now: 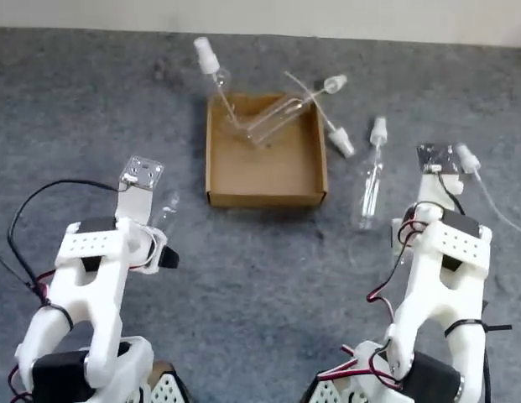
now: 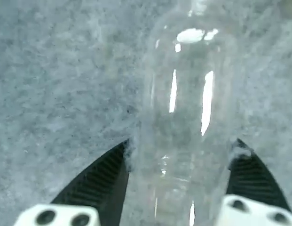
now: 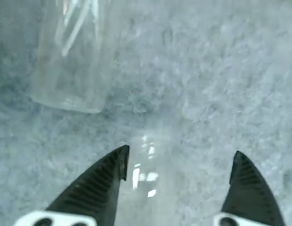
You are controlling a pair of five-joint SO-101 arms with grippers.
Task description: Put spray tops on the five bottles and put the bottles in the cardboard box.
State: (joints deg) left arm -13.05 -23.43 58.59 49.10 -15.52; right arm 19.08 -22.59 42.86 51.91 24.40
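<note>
A clear bottle point(image 2: 183, 117) without a top lies on the grey carpet, and my left gripper point(image 2: 181, 148) is open around it, a finger on each side. In the high view this bottle point(image 1: 166, 210) pokes out beside the left gripper point(image 1: 143, 189), left of the cardboard box point(image 1: 267, 197). My right gripper point(image 3: 181, 155) is open over the carpet, with a faint glassy glint between its fingers. Just past it is the base of a capped bottle point(image 3: 70, 56). That bottle point(image 1: 371, 178) lies right of the box. A loose spray top point(image 1: 467, 158) lies beside the right gripper point(image 1: 440, 168).
One capped bottle point(image 1: 216, 75) leans at the box's back left corner. Another capped bottle point(image 1: 289, 113) lies slanted across the box's back right. A further spray top point(image 1: 340, 141) sits by the box's right rim. Bare carpet stretches in front of the box between the two arms.
</note>
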